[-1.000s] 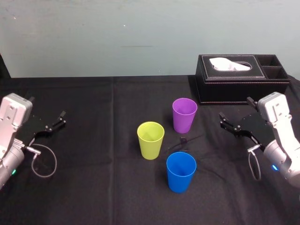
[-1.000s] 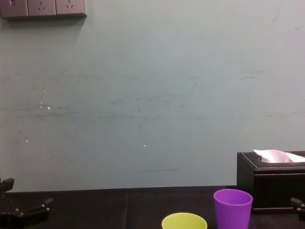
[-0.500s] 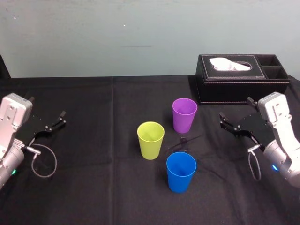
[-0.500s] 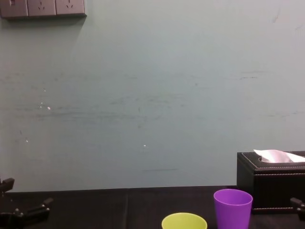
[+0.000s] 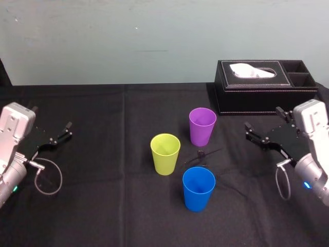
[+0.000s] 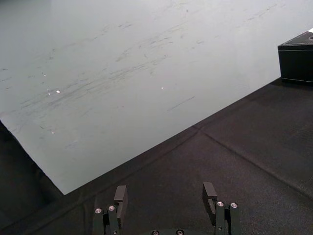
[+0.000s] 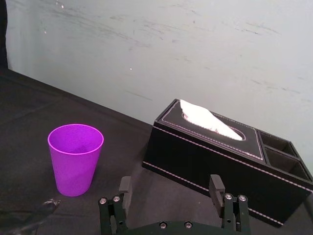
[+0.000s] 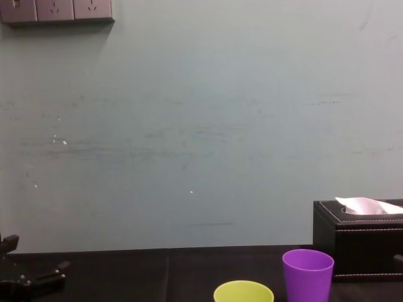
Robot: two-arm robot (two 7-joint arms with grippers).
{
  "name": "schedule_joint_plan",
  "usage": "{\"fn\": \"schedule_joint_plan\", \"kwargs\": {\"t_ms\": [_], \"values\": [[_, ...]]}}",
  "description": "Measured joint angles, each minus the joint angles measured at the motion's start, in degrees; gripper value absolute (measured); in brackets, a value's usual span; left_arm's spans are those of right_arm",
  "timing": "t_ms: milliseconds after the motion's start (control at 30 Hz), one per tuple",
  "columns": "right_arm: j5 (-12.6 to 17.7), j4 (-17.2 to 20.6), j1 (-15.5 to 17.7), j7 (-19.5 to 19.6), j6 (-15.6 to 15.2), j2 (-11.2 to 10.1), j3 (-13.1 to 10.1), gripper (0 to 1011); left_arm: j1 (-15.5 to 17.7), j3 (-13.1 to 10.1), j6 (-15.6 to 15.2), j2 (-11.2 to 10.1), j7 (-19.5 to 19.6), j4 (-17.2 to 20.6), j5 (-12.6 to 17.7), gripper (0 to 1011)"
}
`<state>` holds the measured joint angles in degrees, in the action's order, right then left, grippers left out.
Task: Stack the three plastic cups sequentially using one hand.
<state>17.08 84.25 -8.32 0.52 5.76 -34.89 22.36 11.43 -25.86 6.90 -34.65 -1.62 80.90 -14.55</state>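
Note:
Three plastic cups stand upright and apart on the black tablecloth: a purple cup at the back, a yellow-green cup to its left and nearer, and a blue cup nearest me. My right gripper hovers open and empty to the right of the purple cup, a hand's width away, pointing toward the tissue box. My left gripper rests open and empty at the far left, well away from the cups.
A black tissue box with side compartments stands at the back right, behind the right gripper. A small dark scrap lies on the cloth between the cups. A pale wall rises behind the table.
The right arm has shifted slightly to the right, away from the cups, still open. The cups and the left arm have not moved.

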Motion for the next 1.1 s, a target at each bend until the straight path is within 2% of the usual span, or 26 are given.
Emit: {"fn": "schedule_joint_plan", "kwargs": {"t_ms": [367, 567, 733, 1100], "values": [[4.84, 4.11, 4.63, -3.0, -0.69, -2.11, -5.34, 1003, 0.0, 0.0, 0.0, 0.0, 0.0, 0.0, 0.0, 1010], [8.83, 6.77, 8.17, -7.08, -0.76, -4.11, -8.82, 1003, 0.0, 0.0, 0.0, 0.0, 0.0, 0.0, 0.0, 1010], [10.99, 8.06, 10.34, -10.46, -0.3, -5.5, -10.6, 1003, 0.0, 0.0, 0.0, 0.0, 0.0, 0.0, 0.0, 1010], [11.91, 9.35, 14.39, -17.96, 3.14, -8.22, -12.63, 1003, 0.0, 0.0, 0.0, 0.0, 0.0, 0.0, 0.0, 1010]]}}
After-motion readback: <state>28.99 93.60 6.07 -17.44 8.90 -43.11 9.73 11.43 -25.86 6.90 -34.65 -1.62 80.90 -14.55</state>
